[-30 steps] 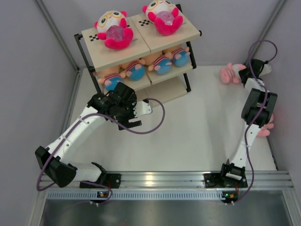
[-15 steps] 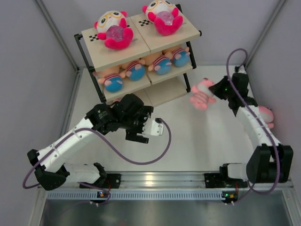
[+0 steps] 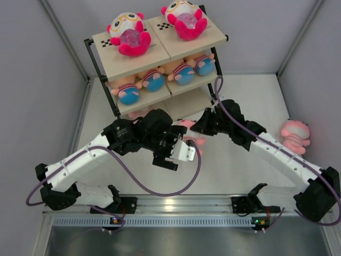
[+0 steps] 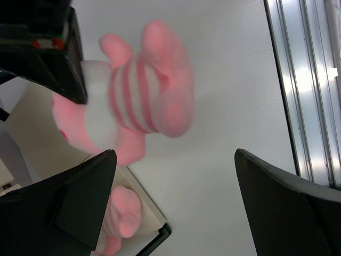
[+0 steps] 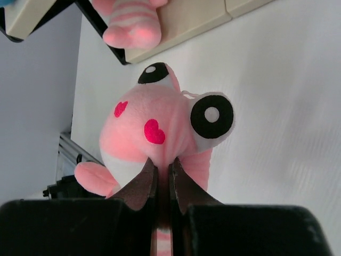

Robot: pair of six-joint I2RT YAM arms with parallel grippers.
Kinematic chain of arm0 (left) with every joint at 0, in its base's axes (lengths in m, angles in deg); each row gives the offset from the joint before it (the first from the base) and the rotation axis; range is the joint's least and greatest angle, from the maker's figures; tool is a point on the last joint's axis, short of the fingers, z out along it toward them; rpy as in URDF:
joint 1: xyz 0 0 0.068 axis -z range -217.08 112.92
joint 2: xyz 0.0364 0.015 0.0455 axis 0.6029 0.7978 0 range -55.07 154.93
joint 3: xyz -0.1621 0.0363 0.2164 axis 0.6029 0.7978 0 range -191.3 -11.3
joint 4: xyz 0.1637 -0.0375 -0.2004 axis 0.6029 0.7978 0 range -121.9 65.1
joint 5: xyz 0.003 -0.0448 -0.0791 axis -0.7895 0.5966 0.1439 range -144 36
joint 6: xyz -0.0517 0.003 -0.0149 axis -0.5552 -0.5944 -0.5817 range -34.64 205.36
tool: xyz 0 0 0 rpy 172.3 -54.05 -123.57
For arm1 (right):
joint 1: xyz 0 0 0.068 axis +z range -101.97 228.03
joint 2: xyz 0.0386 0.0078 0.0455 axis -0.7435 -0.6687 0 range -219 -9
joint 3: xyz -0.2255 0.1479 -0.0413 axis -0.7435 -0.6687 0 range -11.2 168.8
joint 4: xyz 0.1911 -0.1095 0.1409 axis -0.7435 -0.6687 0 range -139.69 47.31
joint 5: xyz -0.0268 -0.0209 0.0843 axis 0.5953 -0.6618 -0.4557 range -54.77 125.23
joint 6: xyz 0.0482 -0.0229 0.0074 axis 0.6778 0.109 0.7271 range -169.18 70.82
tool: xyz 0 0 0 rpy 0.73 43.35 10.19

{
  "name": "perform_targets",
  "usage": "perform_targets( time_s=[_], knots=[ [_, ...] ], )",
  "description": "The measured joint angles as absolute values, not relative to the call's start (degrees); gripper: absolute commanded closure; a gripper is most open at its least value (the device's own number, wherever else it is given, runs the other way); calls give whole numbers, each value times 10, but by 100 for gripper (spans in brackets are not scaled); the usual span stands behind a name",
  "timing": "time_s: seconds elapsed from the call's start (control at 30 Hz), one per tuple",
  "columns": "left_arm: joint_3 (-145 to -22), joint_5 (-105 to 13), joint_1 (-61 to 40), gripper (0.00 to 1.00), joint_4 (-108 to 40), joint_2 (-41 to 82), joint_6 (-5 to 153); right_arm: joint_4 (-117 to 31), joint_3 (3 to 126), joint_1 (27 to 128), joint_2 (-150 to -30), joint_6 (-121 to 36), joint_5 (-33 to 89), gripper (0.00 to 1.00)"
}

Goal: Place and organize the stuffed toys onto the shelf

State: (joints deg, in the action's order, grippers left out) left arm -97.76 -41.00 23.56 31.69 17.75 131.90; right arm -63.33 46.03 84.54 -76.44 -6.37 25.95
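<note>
The shelf (image 3: 160, 53) stands at the back of the table. Two hot-pink stuffed toys (image 3: 129, 36) lie on its top board and several peach striped ones (image 3: 153, 80) on the middle board. A pale pink toy (image 5: 130, 21) lies on the bottom board, also in the left wrist view (image 4: 114, 218). My right gripper (image 3: 201, 127) (image 5: 162, 173) is shut on a pale pink stuffed toy (image 3: 186, 130) (image 5: 160, 128) and holds it above the table in front of the shelf. My left gripper (image 3: 173, 152) (image 4: 176, 154) is open and empty, just beside that held toy (image 4: 144, 90).
Another pale pink toy (image 3: 294, 133) lies on the table at the far right near the wall. The metal rail (image 3: 176, 202) runs along the near edge. Grey walls close in both sides.
My right arm swung left from the table's right side to in front of the shelf, carrying the pale pink toy. My left gripper moved right and nearer, toward the toy.
</note>
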Motion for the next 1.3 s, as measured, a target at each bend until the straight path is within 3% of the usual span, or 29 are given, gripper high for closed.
perform_targets(
  time_s=[0.33,0.43,0.63,0.7,0.77,0.83,0.87,0.9,1.0,1.1,1.3],
  knots=[
    [-996,-390,250,1,296,204,1302,-613,470,855,-791,-39,247,100],
    [-991,-392,253,7,296,214,1305,-606,474,855,-789,-37,241,100],
    [-996,-426,255,66,295,239,1320,-592,478,855,-778,-31,204,100],
    [-997,-439,256,100,294,248,1326,-587,478,855,-773,-31,198,100],
    [-997,-447,256,100,292,255,1334,-586,478,855,-767,-34,195,100],
    [-997,-453,257,100,292,260,1336,-586,478,854,-763,-40,194,91],
    [-997,-457,257,100,291,261,1336,-587,478,851,-761,-43,194,84],
    [-997,-463,258,100,288,263,1336,-588,477,845,-760,-46,194,63],
    [-990,-501,260,100,262,271,1339,-593,465,809,-745,-58,190,42],
    [-958,-554,259,100,202,288,1349,-607,421,722,-697,-67,178,36],
    [-903,-611,222,100,84,360,1367,-686,389,541,-583,-113,201,34]
  ],
)
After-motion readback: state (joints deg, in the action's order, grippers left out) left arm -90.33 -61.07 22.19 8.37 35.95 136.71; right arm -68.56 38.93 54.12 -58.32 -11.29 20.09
